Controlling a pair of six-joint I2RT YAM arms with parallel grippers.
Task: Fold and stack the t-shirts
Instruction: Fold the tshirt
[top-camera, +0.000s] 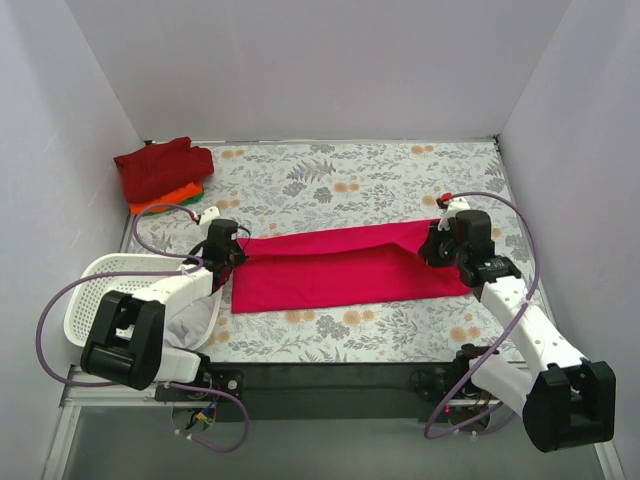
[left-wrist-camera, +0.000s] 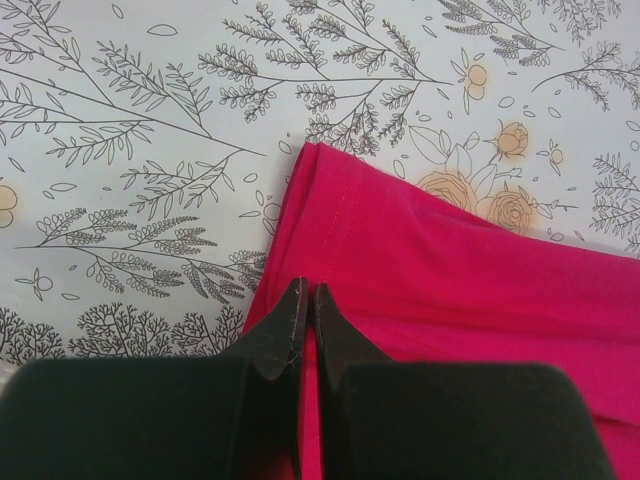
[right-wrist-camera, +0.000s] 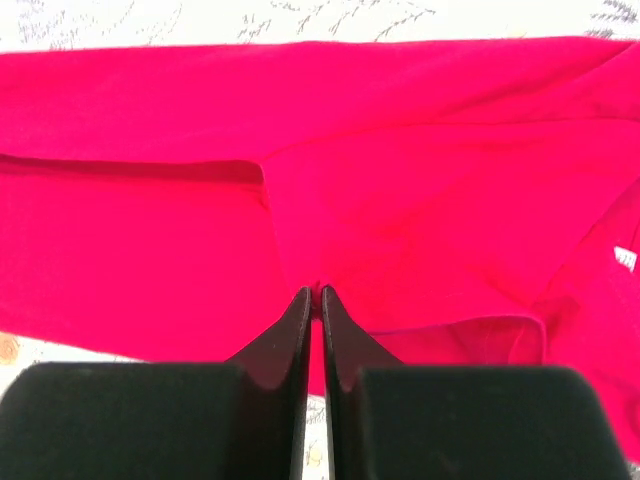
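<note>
White plastic arm links (top-camera: 525, 320), pretty chunky black joint housings (top-camera: 125, 340), loopy purple cables (top-camera: 39, 335); black left gripper (left-wrist-camera: 305, 295) and right gripper (right-wrist-camera: 313, 295) taper into thin wedges.

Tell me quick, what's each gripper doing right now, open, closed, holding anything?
Left gripper: shut, pinching the pinkish-red t-shirt at its left end.
Right gripper: shut, pinching the same t-shirt at its right end.

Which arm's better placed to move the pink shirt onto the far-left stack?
Left, probably: the left gripper pinches the pink shirt at its left end, nearer the stack; the right gripper holds the opposite end.
</note>
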